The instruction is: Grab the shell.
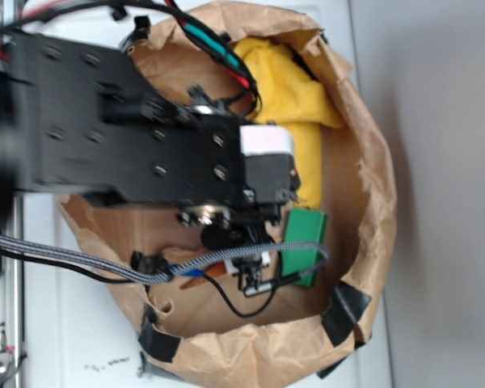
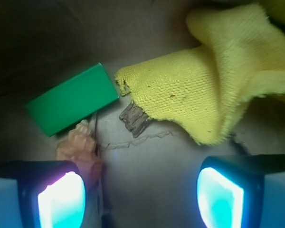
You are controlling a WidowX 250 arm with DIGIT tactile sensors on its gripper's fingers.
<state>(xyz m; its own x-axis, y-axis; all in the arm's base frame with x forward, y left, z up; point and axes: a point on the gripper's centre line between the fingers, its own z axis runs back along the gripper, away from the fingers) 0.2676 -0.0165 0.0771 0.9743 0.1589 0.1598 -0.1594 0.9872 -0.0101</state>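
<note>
The gripper (image 2: 140,194) hangs wide apart over the brown surface (image 2: 152,156), its left finger (image 2: 57,194) just over the shell (image 2: 78,147) beside the green block (image 2: 72,99).

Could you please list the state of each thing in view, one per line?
gripper: open, holding nothing.
shell: lying loose by one fingertip, ungrasped.
green block: lying flat, beside the shell.
yellow cloth: crumpled, one corner spread out.
paper bag: open, rim rolled down.

Soft blur, dim shadowed wrist corners
</note>
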